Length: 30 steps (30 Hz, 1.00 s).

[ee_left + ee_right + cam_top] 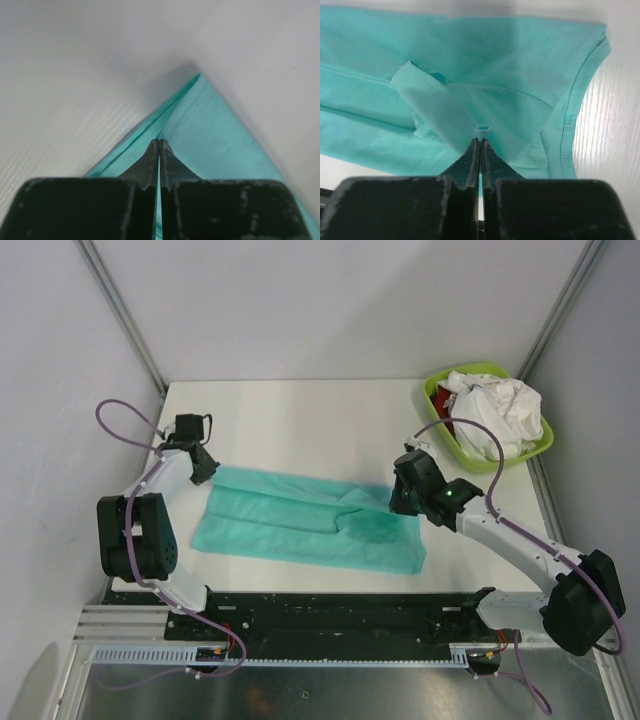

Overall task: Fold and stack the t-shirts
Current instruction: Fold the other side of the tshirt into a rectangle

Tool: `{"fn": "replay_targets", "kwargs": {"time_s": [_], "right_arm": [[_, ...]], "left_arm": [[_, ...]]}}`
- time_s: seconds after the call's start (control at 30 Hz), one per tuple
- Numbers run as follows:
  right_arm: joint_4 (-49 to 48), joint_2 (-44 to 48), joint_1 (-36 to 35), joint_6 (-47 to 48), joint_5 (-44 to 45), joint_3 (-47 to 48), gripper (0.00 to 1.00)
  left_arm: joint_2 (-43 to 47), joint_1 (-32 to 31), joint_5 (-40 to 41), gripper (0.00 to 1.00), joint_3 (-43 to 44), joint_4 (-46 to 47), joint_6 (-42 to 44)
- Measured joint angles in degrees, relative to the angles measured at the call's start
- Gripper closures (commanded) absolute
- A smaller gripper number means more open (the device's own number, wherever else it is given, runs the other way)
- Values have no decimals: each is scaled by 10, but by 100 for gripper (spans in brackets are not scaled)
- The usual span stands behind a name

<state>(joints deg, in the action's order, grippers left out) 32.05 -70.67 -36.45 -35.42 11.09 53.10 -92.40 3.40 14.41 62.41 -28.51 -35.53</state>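
A teal t-shirt [290, 525] lies on the white table, folded into a long band running left to right. My left gripper [207, 472] is at its far left corner, with its jaws shut on the cloth edge [220, 140]; the corner tip sticks out beyond the left gripper [159, 142]. My right gripper [398, 502] is over the shirt's right part. In the right wrist view the right gripper [480, 140] is shut on a pinch of the sleeve fold [435, 105], and a small loop of cloth pokes out above its tips. White and red t-shirts [500, 410] lie crumpled in the basin.
The lime-green basin [432, 392] stands at the table's back right corner. White walls close in the back and sides. A black rail [350, 610] with the arm bases runs along the near edge. Purple cables loop from both arms.
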Motion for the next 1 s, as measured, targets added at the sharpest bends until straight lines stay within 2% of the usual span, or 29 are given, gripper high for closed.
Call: {"fn": "replay_targets", "kwargs": {"time_s": [0.4,0.7,1.0], "right_arm": [[5,12,-17,-25,5,-71,100],[5,28,-17,-25,7,-72,100],[19,42,-26,-32,10,-71,100]], "left_arm": [[5,0,4,100,-53,-14,0],[9,0,9,100,-56,-30,0],[59,0,17,100,-56,-45,0]]}}
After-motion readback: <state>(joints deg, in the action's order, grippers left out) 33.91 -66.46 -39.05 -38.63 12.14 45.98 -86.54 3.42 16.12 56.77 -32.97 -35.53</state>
